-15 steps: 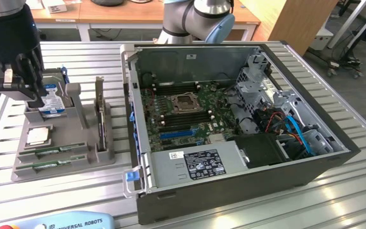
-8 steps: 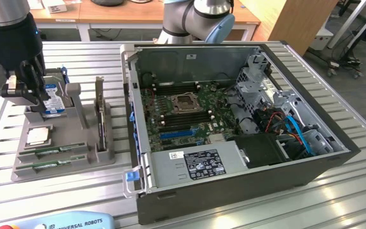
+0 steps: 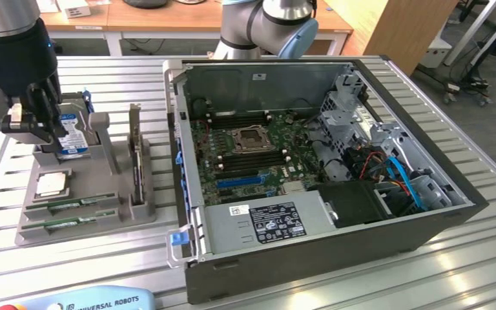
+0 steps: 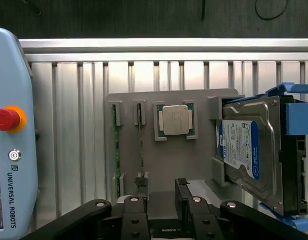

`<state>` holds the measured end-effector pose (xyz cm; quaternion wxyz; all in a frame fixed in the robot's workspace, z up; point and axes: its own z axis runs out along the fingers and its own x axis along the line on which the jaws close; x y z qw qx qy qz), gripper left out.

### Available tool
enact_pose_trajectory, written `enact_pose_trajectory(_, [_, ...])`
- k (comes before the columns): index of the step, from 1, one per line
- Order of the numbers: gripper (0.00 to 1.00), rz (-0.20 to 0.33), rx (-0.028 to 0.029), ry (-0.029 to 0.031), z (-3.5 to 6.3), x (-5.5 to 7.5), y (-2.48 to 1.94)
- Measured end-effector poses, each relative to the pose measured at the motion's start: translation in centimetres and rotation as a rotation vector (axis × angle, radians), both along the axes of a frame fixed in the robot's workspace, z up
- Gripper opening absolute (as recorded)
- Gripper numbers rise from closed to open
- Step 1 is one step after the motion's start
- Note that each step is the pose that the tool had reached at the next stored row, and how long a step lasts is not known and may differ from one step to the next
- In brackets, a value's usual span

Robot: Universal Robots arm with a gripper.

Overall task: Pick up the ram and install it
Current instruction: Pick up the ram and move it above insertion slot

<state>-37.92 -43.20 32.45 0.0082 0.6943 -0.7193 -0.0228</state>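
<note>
Two rams, thin green sticks, stand on edge in slots of the grey holder [image 4: 193, 165]: one ram [image 4: 141, 145] and a second ram [image 4: 115, 145] beside it. In the exterior view they lie at the holder's near end, ram [image 3: 69, 204] and ram [image 3: 67, 223]. My gripper [image 4: 161, 192] hovers above the holder, open, with nothing between its black fingers [image 4: 182, 186]. One fingertip lines up over the end of the nearer ram. In the exterior view the gripper [image 3: 39, 135] hangs over the holder's far end, by the hard drive.
The holder also carries a silver CPU chip [image 4: 175, 120] and a blue-labelled hard drive [image 4: 243, 150]. The open computer case [image 3: 317, 155], with motherboard and empty CPU socket [image 3: 252, 139], sits to the exterior view's right. A teach pendant [image 4: 9, 150] lies at the table edge.
</note>
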Motion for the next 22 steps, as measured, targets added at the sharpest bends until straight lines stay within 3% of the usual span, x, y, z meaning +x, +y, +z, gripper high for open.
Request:
enact_pose_trajectory(18, [0.36,0.018,0.0001,-0.0001,-0.01,0.0,-2.91])
enact_pose_trajectory(22, [0.36,0.018,0.0001,0.0000,-0.01,0.0,-3.08])
